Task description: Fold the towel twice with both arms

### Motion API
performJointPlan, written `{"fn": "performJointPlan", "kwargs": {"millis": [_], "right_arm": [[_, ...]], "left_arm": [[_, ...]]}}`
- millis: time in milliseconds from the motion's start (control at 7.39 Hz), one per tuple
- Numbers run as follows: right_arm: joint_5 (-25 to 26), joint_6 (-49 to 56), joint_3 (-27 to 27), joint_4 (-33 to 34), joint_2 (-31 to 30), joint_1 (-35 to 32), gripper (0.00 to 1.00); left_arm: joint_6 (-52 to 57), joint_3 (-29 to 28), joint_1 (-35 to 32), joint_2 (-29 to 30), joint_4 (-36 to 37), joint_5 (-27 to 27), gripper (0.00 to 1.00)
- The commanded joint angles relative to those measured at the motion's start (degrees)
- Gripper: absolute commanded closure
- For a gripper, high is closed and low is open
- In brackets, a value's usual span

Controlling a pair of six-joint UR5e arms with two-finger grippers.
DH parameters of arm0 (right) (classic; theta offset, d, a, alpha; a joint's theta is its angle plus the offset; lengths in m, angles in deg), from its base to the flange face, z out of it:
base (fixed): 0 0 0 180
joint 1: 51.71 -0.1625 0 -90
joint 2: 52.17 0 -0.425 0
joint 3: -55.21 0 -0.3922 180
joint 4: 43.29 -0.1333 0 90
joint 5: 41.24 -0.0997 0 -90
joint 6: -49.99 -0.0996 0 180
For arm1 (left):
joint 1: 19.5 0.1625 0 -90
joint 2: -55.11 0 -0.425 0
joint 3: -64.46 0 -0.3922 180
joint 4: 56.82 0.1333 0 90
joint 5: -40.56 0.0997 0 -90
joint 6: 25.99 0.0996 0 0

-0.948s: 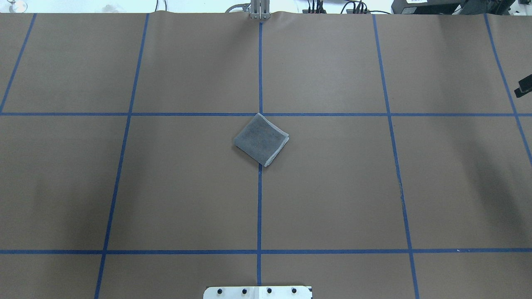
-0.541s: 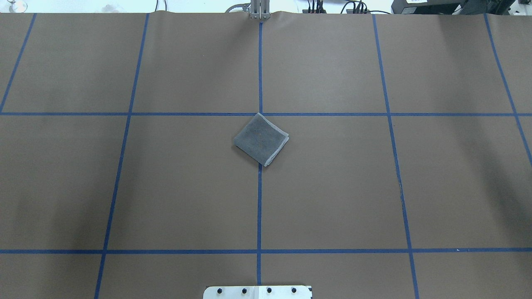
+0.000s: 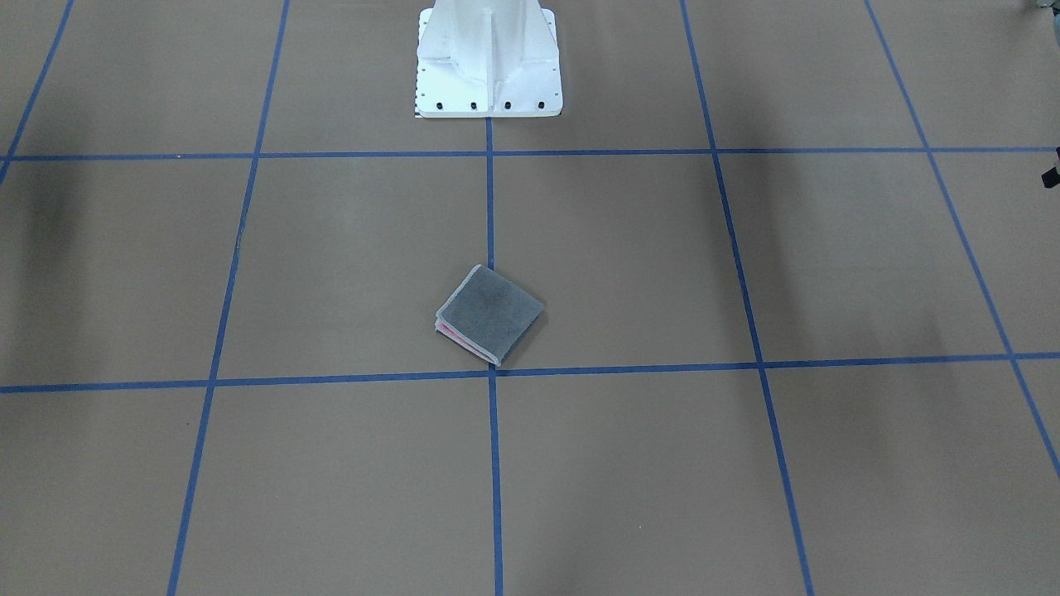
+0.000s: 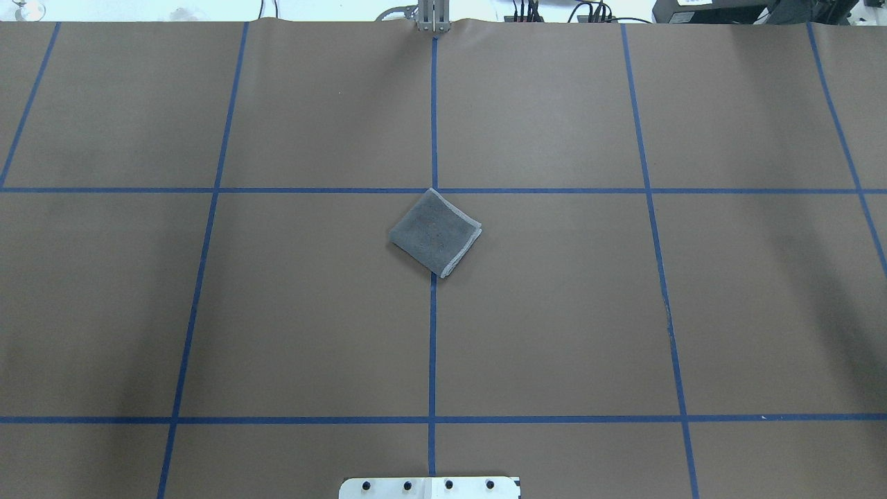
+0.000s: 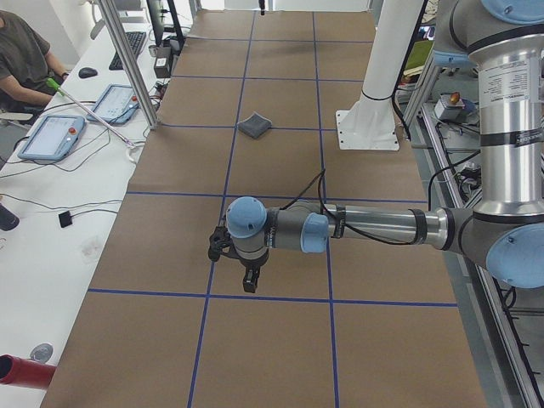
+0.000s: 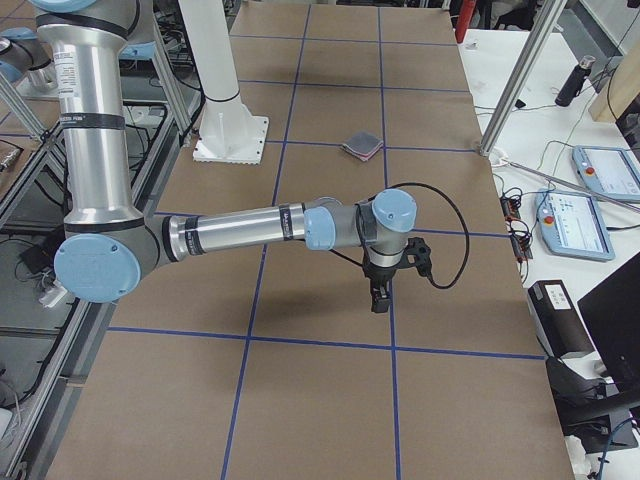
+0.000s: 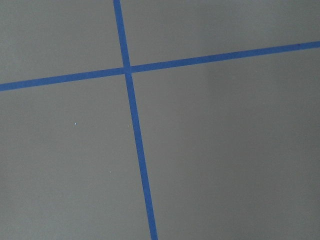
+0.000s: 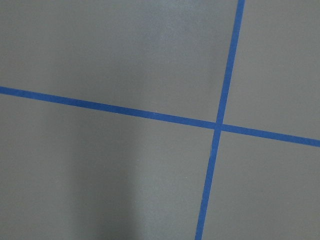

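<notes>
The towel (image 4: 434, 233) lies folded into a small square at the middle of the table, dark grey face up, light grey edging along two sides. In the front-facing view (image 3: 490, 314) a pink layer shows at its open edge. It also shows in the side views (image 5: 254, 126) (image 6: 362, 146). My left gripper (image 5: 252, 279) points down over the brown table far from the towel. My right gripper (image 6: 378, 297) does the same at the other end. Neither touches the towel. I cannot tell whether either is open or shut. Both wrist views show only brown table and blue tape.
The white pedestal base (image 3: 487, 58) stands at the robot's side of the table. Blue tape lines (image 4: 433, 346) divide the brown surface. Tablets (image 5: 51, 136) (image 6: 600, 200) and cables are on, and a seated operator (image 5: 21, 59) is at, the white bench beyond the table's far edge.
A black gripper part at the overhead view's right edge 0.9 s ago has left that view. The towel has not moved.
</notes>
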Motion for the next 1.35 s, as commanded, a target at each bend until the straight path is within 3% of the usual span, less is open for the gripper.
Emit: {"fn": "performJointPlan", "kwargs": {"millis": [0, 1218], "right_arm": [[-1.77, -0.11, -0.02, 0.14, -1.35, -0.01, 0.00], [-1.88, -0.72, -1.25, 0.06, -2.94, 0.07, 0.00]], "left_arm": [[-0.30, -0.34, 0.02, 0.74, 0.41, -0.02, 0.00], [-0.21, -1.39, -1.12, -0.40, 0.32, -0.11, 0.00]]}}
